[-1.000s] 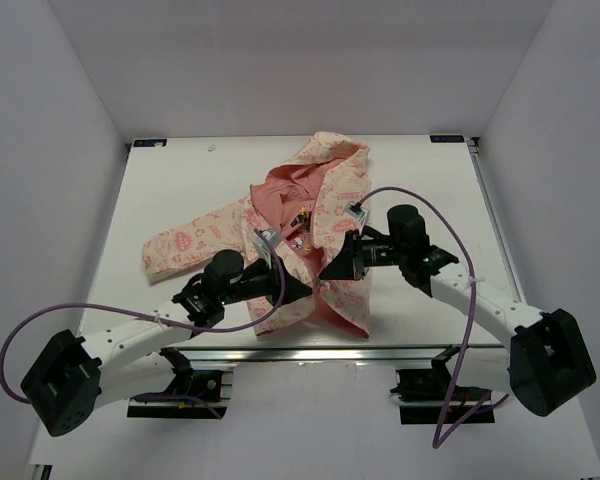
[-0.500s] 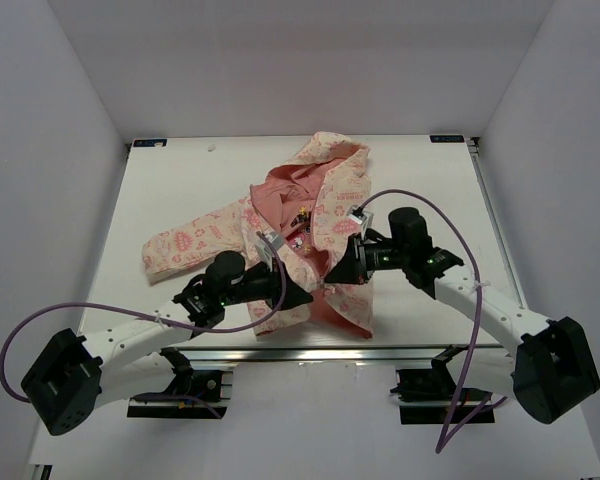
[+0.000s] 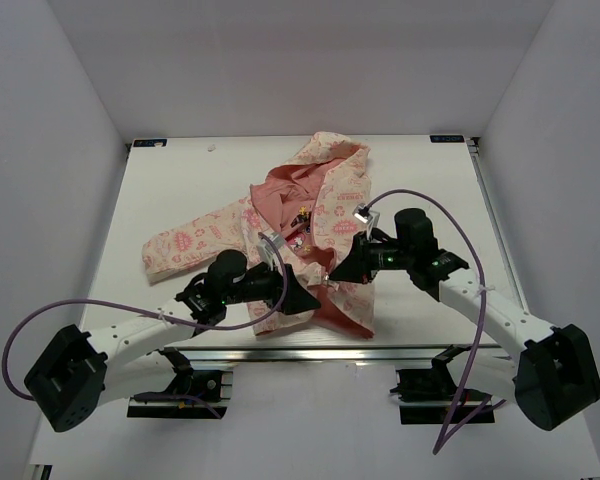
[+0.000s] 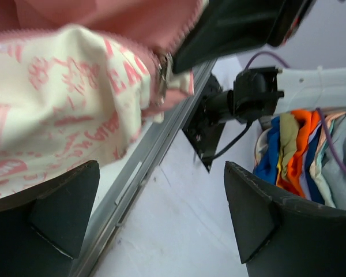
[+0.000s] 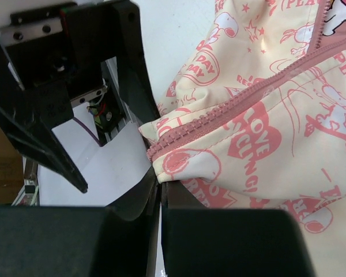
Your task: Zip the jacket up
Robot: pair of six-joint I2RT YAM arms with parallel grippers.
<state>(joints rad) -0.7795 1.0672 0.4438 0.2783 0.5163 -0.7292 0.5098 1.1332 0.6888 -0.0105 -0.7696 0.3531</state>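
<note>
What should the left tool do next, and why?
Probably advance the left tool up onto the hem at the zipper slider and close. It is open and empty just below it, while the right tool pins the jacket hem beside the other zipper end.

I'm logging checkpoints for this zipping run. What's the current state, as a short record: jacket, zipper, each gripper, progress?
jacket: lying open on the table, pink lining showing
zipper: undone
left gripper: open, holding nothing, just below the jacket's lower front edge
right gripper: shut on the hem corner at the zipper's bottom end
progress: zipping not yet begun
</note>
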